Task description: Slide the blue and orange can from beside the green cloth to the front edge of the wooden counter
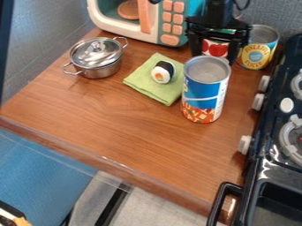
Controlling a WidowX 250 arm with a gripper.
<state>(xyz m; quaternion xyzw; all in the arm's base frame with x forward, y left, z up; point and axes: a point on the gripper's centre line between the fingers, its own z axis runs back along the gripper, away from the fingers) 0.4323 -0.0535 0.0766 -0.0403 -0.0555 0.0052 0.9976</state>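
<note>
The black pincer [218, 50] hangs over the far side of the wooden tabletop [135, 137], its jaws spread wide on either side of a can with red fruit on its label [214, 48]; whether they press on the can cannot be told. That can stands behind a tall blue can [205, 90], upright, its flat metal top closed over whatever it contains. Just to the right of the pincer stands a yellow-and-blue can [257, 49], also upright. To the left of the tall can lies a green cloth [144, 84], bearing a toy sushi roll [163, 72] with a white ring, dark wrap and orange centre. Farther left sits a two-handled metal pot [100, 70]; its shiny lid [96, 52] covers it, so its contents are hidden. Behind the cloth is a toy microwave [109, 24] with a round brown piece [128, 9] inside. Along the right edge runs a black toy stove [259, 152], with pale knobs and a dark basin [274, 205] near its front.
</note>
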